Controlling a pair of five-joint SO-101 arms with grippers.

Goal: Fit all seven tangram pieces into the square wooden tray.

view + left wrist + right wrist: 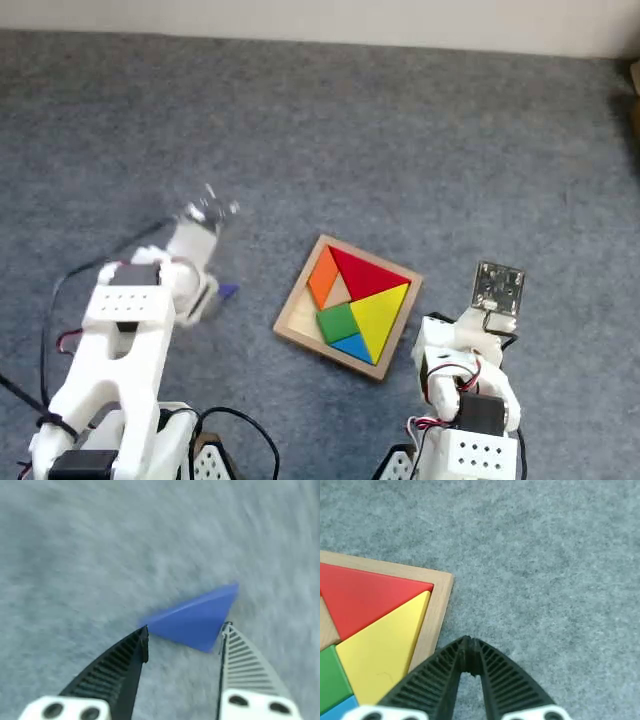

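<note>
The square wooden tray lies mid-table with orange, red, yellow, green and light blue pieces in it. A bare wood gap shows between orange and green. A dark blue triangle lies on the carpet left of the tray, peeking out beside the left arm. My left gripper is open, one fingertip on each side of that triangle. My right gripper is shut and empty, just outside the tray's rim by the yellow piece.
Grey carpet covers the whole table. The left arm's body and its cables take up the near left. The right arm stands at the near right, close to the tray. A pale wall edge runs along the far side.
</note>
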